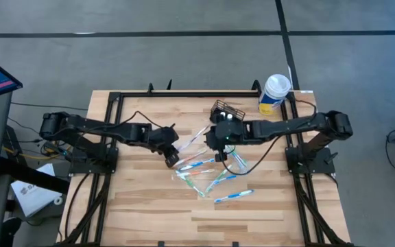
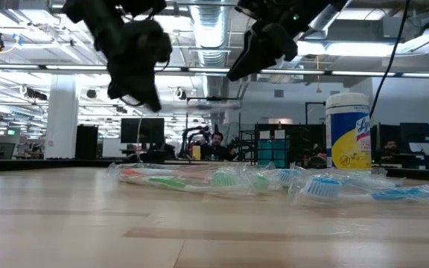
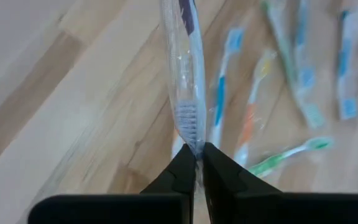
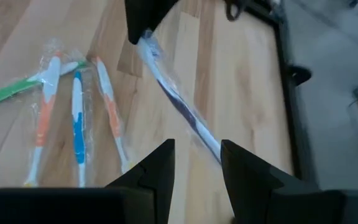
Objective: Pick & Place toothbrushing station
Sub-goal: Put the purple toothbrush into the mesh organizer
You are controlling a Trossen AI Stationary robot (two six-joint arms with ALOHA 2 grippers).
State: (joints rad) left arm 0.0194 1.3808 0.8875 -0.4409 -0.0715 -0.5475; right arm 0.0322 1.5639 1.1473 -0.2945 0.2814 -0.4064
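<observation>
one crinkly clear-wrapped toothbrush [image 3: 185, 74] pinched.

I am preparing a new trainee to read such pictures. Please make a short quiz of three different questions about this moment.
1. True or false: the left gripper is shut on a wrapped toothbrush.
2. The right gripper is: A) open and empty, B) shut on the canister.
3. Fill in: the black mesh caddy stands on the wooden ____.

Key: 1 true; 2 A; 3 table.
</observation>
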